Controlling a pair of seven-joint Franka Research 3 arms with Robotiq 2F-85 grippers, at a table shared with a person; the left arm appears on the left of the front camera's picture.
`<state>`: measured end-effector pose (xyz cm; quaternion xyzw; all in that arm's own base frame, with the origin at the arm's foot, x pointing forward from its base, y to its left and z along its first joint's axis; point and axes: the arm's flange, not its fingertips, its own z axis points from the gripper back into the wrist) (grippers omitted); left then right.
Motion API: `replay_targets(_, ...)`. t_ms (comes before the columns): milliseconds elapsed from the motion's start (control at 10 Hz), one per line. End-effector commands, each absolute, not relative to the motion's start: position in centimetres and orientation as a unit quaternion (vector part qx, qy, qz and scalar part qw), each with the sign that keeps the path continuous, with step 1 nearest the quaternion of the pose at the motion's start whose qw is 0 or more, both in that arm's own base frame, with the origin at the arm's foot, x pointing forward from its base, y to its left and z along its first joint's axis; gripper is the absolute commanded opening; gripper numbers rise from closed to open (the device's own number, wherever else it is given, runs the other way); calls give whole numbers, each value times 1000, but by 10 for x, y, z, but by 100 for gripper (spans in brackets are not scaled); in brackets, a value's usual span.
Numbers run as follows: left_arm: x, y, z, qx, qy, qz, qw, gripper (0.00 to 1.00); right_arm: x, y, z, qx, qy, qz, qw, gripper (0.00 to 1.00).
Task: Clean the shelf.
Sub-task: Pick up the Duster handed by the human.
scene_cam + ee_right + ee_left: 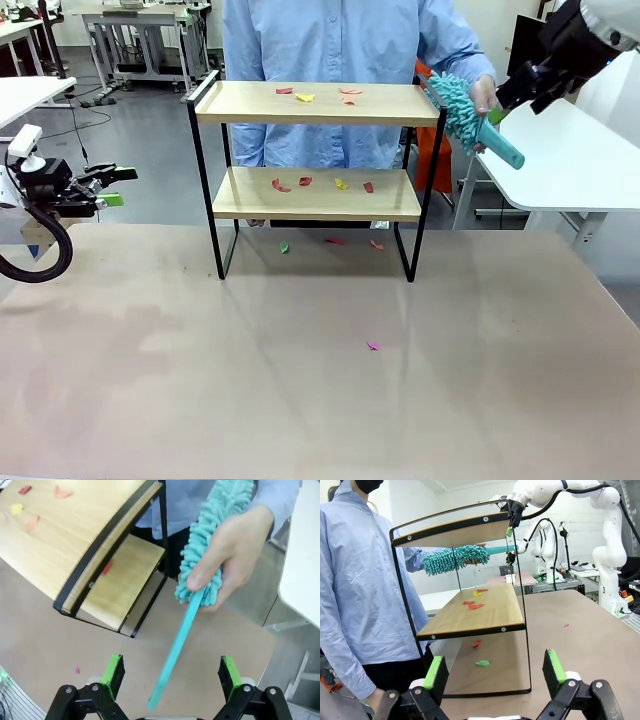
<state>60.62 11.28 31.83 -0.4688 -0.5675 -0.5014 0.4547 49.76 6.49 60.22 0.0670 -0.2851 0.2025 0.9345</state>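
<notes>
The shelf (318,104) stands at the table's far middle, with small coloured paper scraps (304,97) on its top board and more on the lower board (305,183). A person behind it holds a teal fluffy duster (462,108) by the shelf's right end, handle pointing down and right. My right gripper (500,110) hovers open at that handle. In the right wrist view the duster handle (175,647) runs down between the open fingers (114,672), and the person's hand (227,555) grips the fluffy part. My left gripper (110,186) is open at the far left, apart from the shelf (470,615).
Loose scraps lie on the table under the shelf (284,247) and one pink scrap (373,346) lies nearer me. A white side table (575,160) stands at the right, another at the upper left. The brown tabletop (320,400) is open in front.
</notes>
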Motion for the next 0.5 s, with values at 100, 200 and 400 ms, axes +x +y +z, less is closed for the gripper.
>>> replay_targets(100, 605, 113, 321, -465, -571, -504, 451, 100, 503, 72, 577, 72, -265, 171, 946, 100)
replay_targets(200, 605, 113, 321, -465, -571, -504, 451, 100, 504, 73, 569, 66, -261, 163, 949, 100)
replay_targets(400, 605, 113, 321, -465, -571, -504, 451, 100, 504, 73, 559, 59, -254, 157, 953, 100)
